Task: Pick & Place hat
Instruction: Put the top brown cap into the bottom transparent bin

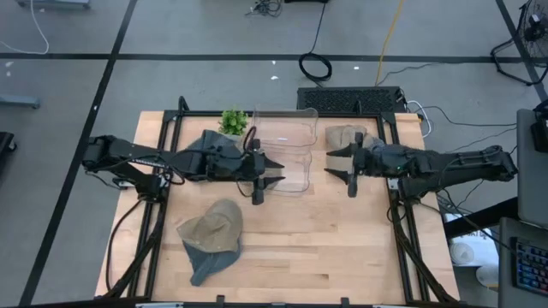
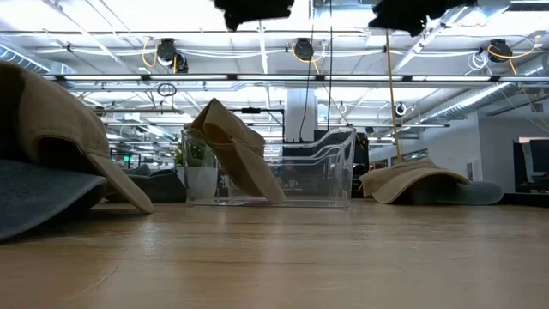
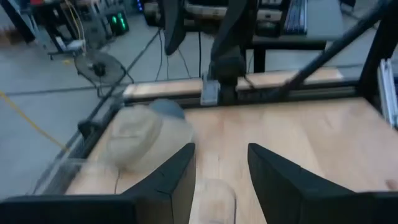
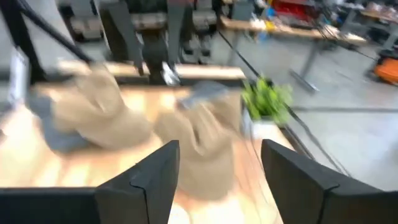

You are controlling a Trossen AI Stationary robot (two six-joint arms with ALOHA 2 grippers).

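Note:
Three tan hats are on the wooden table. One hat (image 1: 214, 235) lies flat near the front left. A second hat (image 1: 212, 145) stands tilted against the left side of a clear plastic bin (image 1: 287, 150), partly under my left arm. The third hat (image 1: 345, 137) lies at the far right, behind my right gripper. My left gripper (image 1: 281, 171) hovers open above the table at the bin's near left. My right gripper (image 1: 330, 165) hovers open to the right of the bin. Both are empty, as the wrist views show for the left gripper (image 3: 221, 152) and the right gripper (image 4: 219, 149).
A small potted plant (image 1: 233, 121) stands at the far edge, left of the bin. Black frame rails (image 1: 158, 214) run along the table's left and right sides. Bare wood (image 1: 342, 239) fills the near right part of the table.

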